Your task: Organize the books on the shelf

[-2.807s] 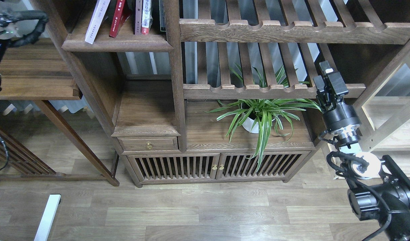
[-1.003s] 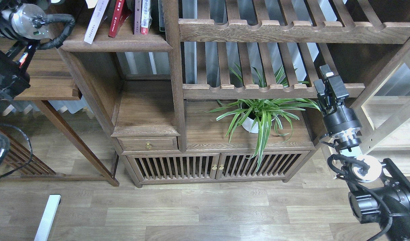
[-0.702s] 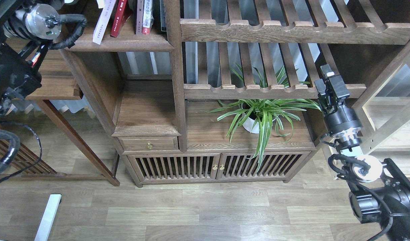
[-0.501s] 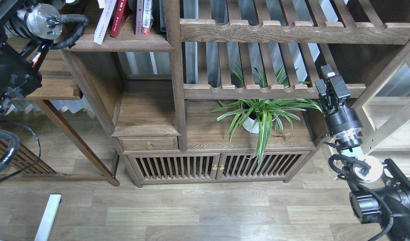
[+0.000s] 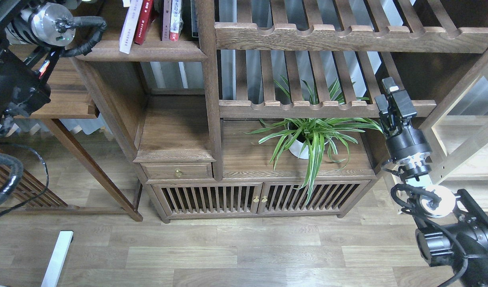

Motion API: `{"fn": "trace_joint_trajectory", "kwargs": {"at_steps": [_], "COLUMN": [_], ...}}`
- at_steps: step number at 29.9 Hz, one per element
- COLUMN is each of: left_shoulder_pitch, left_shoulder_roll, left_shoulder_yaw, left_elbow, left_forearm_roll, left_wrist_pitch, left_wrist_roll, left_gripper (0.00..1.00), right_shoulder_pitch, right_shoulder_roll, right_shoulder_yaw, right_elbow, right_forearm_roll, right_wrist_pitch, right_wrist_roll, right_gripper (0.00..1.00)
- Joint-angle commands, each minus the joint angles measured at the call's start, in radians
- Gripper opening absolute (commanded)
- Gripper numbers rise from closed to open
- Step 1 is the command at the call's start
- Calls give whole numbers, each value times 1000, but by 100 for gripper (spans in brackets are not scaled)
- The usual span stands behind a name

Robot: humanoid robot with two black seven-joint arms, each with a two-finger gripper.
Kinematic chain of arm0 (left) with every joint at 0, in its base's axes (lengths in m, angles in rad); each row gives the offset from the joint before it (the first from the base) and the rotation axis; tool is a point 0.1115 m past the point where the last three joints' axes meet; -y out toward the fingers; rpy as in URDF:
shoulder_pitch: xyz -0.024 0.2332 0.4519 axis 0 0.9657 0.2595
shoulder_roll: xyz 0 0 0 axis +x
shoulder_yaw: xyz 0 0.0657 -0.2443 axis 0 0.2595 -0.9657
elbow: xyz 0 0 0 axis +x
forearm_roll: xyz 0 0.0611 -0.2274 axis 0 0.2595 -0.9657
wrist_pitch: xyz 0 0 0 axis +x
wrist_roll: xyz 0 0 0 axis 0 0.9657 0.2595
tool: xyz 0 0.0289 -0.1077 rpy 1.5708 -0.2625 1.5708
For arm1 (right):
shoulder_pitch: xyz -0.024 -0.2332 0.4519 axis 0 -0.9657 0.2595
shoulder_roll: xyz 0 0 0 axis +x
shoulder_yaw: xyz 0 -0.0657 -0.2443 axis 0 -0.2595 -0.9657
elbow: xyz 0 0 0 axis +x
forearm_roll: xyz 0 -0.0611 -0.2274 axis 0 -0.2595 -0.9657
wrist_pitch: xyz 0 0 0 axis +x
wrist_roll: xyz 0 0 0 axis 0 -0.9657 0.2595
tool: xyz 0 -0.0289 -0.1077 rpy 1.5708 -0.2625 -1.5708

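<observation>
Books (image 5: 152,20) stand leaning on the shelf (image 5: 142,52) at upper left of frame, left gripper out of frame, right gripper (image 5: 392,95) at right edge, finger state unclear.

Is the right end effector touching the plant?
Cannot tell. In the head view the right end effector stands just beside the plant's rightmost leaf tips, with no plain gap or contact.

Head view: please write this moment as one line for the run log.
shelf: books upright at top edge | white book: leaning right onto red book | left gripper: out of frame | right gripper: idle near slatted rack
</observation>
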Motion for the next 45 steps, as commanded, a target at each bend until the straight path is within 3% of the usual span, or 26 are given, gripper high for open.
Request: {"fn": "trace_joint_trajectory", "kwargs": {"at_steps": [1, 3, 7, 14, 27, 38, 45], "left_shoulder_pitch": [5, 6, 9, 5, -8, -34, -32], "left_shoulder_roll": [4, 4, 4, 4, -3, 0, 0], "left_shoulder_yaw": [-2, -4, -4, -2, -4, -21, -27], "left_elbow": [9, 14, 19, 19, 9, -37, -98], "left_forearm_roll": [-1, 1, -1, -1, -3, -4, -4], "left_wrist_pitch": [-50, -47, 22, 62, 62, 67, 171], "left_wrist_roll": [7, 5, -4, -9, -18, -29, -21], "left_gripper": [0, 5, 36, 46, 55, 76, 90], "right_shoulder_pitch": [0, 0, 0, 0, 3, 9, 11], "right_shoulder_roll": [0, 0, 0, 3, 6, 5, 5], "right_shoulder_yaw": [0, 0, 0, -9, -12, -15, -15], "right_elbow": [0, -2, -2, -2, -3, -5, -6], "right_forearm_roll": [0, 0, 0, 0, -2, -2, -5], "right_wrist_pitch": [0, 0, 0, 0, 0, 0, 0], "right_wrist_roll": [0, 0, 2, 0, 0, 0, 0], "right_gripper": [83, 83, 83, 83, 83, 83, 83]}}
